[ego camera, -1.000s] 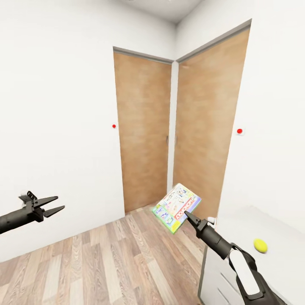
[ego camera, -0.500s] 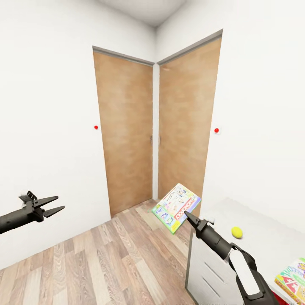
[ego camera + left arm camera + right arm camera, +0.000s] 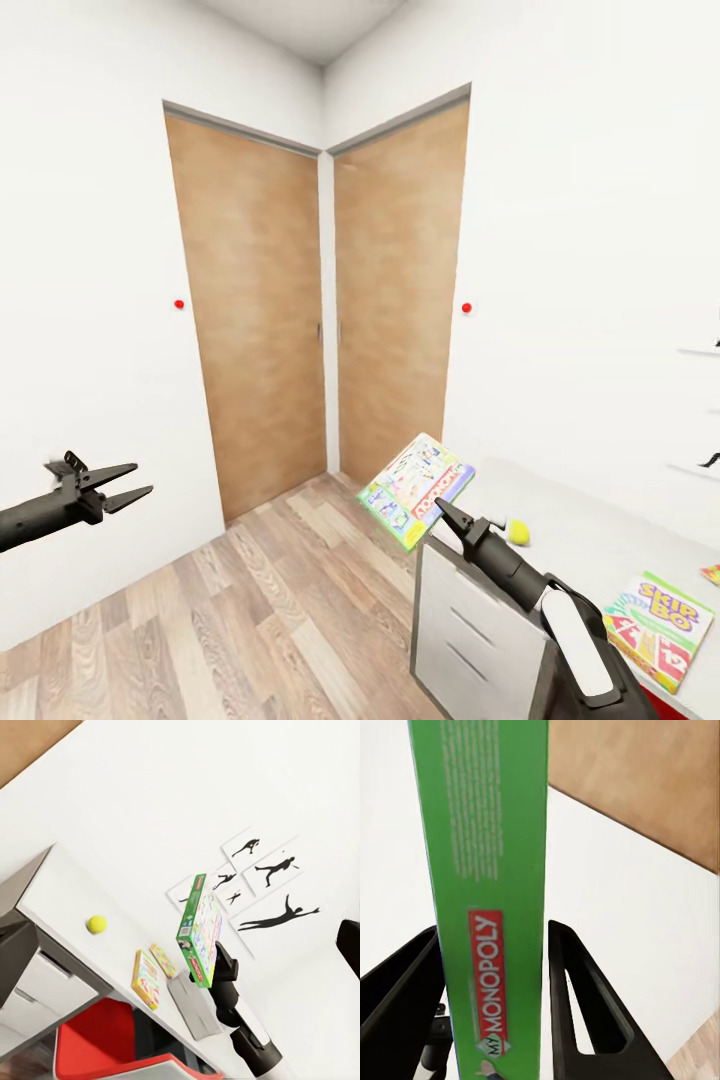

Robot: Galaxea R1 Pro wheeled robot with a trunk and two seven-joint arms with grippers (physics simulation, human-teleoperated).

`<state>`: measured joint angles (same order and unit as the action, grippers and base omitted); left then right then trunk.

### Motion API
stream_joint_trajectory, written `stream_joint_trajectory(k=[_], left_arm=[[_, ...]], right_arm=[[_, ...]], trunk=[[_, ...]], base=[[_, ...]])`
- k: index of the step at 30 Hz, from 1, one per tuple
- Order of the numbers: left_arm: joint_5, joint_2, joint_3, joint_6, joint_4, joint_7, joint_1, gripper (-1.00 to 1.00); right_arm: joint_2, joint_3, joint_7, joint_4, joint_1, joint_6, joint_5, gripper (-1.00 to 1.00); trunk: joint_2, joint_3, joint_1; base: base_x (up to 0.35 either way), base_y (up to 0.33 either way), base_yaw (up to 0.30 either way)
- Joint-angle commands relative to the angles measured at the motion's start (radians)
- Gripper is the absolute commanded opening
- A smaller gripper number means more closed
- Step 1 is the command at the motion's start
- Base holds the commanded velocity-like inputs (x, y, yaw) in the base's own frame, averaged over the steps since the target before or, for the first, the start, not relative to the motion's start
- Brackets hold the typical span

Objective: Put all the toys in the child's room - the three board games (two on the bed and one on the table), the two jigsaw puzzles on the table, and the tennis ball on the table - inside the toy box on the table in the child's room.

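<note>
Gripping Monopoly box (image 3: 416, 490) in right gripper (image 3: 441, 508), table (image 3: 600, 545) near

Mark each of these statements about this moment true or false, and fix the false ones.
1. The right tool is shut on the green Monopoly board game box. True.
2. The left tool holds a jigsaw puzzle. False: its fingers are spread open with nothing between them.
3. The yellow tennis ball lies on the white table. True.
4. The colourful Skip-Bo game box stands upright against the wall. False: it lies flat on the table.
5. Both brown wooden doors in the corner are open. False: both are closed.
</note>
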<state>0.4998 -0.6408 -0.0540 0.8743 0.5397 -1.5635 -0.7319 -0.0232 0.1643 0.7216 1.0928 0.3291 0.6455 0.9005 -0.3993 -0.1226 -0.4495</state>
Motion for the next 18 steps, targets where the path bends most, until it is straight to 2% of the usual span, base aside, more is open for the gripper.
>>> stream_joint_trajectory(k=[1,14,18], left_arm=[[0.000,0.000,0.000,0.011,0.000,-0.003,0.000,1.00],[0.000,0.000,0.000,0.009,0.000,-0.003,0.001,1.00],[0.000,0.000,0.000,0.009,0.000,-0.003,0.000,1.00]], right_arm=[[0.000,0.001,0.001,-0.001,0.001,0.007,0.006,-1.00],[0.000,0.001,0.001,-0.001,0.001,0.007,0.006,-1.00],[0.000,0.001,0.001,-0.001,0.001,0.006,0.005,-1.00]], trunk=[[-0.001,0.000,0.000],[-0.001,-0.005,0.000],[-0.001,-0.005,0.000]], base=[[0.086,0.027,-0.272],[0.108,0.018,-0.266],[0.113,0.000,-0.087]])
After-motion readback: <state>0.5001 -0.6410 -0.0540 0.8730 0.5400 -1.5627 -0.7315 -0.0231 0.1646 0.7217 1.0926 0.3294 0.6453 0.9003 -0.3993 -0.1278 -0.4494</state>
